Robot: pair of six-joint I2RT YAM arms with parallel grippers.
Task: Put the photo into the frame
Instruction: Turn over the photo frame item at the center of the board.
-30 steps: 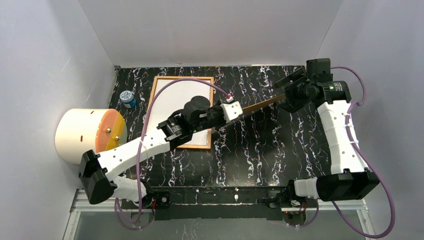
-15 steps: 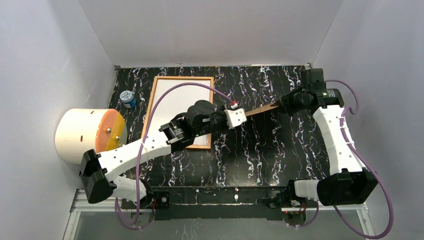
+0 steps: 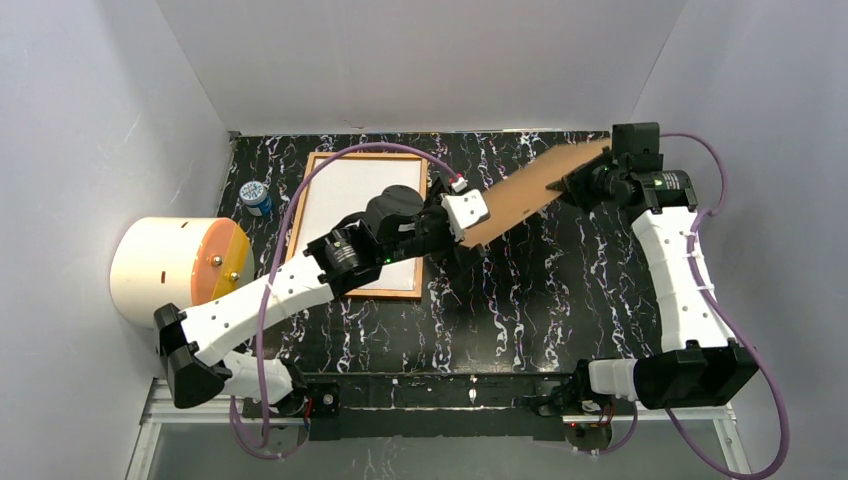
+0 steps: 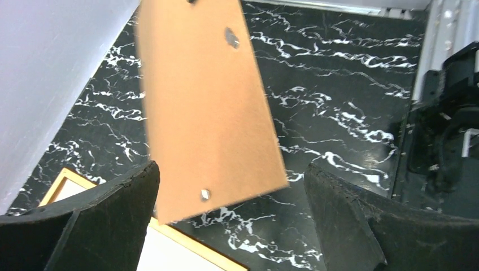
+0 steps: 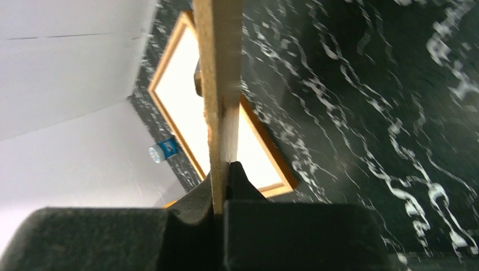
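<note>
The frame (image 3: 370, 156) lies flat at the left of the black marbled table. The photo (image 3: 350, 195) rests inside it, white side up. A plain brown backing board (image 3: 530, 190) hangs tilted in the air above the table's middle. My right gripper (image 3: 590, 180) is shut on its far right end, and the right wrist view shows the board's edge (image 5: 220, 68) pinched in that gripper (image 5: 219, 197). My left gripper (image 4: 231, 192) is open around the board's near corner (image 4: 209, 107), and its fingers (image 4: 113, 214) are clear of the board. The frame's corner (image 4: 186, 245) shows below.
A small blue-capped jar (image 3: 257, 195) stands just left of the frame. A big white cylinder with an orange face (image 3: 180, 268) sits at the table's left edge. White walls close in on three sides. The right arm's base (image 4: 446, 124) shows at the near edge.
My right gripper shut on the board's far end and my left gripper opened, letting go. The board rose and turned from edge-on to face-up in the top view.
</note>
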